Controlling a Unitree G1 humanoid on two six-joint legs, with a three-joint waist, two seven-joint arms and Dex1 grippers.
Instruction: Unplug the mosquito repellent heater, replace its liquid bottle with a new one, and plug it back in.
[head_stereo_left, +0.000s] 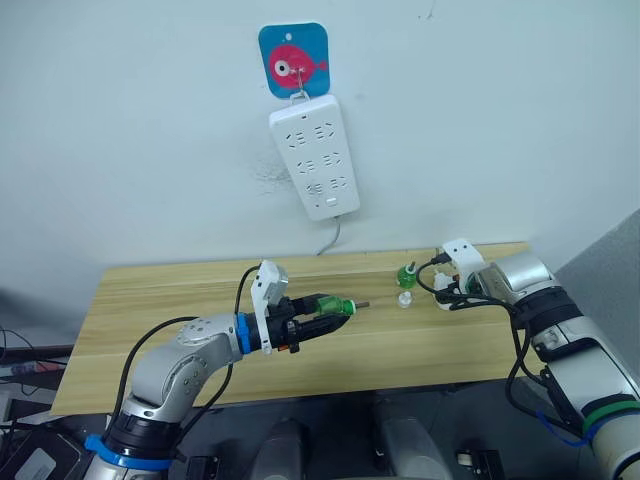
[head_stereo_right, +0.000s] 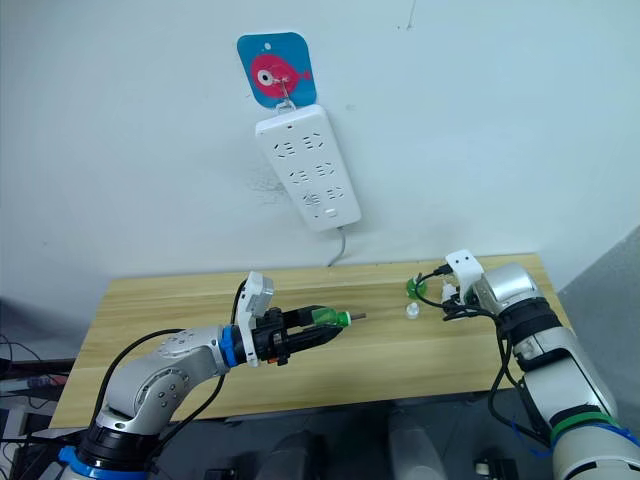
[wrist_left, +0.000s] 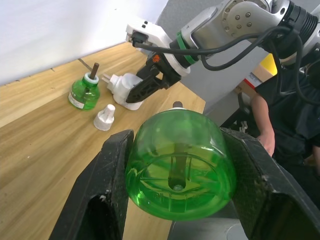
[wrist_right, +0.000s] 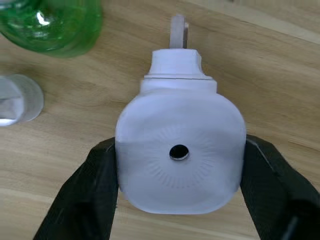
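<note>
My left gripper (wrist_left: 182, 152) is shut on a green liquid bottle (head_stereo_left: 338, 306), held level above the middle of the wooden table (head_stereo_left: 150, 300) with its wick pointing right. At the table's right end my right gripper (wrist_right: 180, 155) is shut on the white mosquito repellent heater (wrist_right: 180, 115), low over the wood, one prong showing. A second green bottle (head_stereo_left: 406, 274) stands upright on the table just left of the heater (wrist_left: 125, 87). Beside that bottle lies a small white cap (head_stereo_left: 404, 299).
A long white power strip (head_stereo_left: 315, 155) hangs on the wall from a blue hook plate with a pink fish (head_stereo_left: 293, 60), its cable running down behind the table. A person's arm (wrist_left: 262, 125) is beyond the table's right end.
</note>
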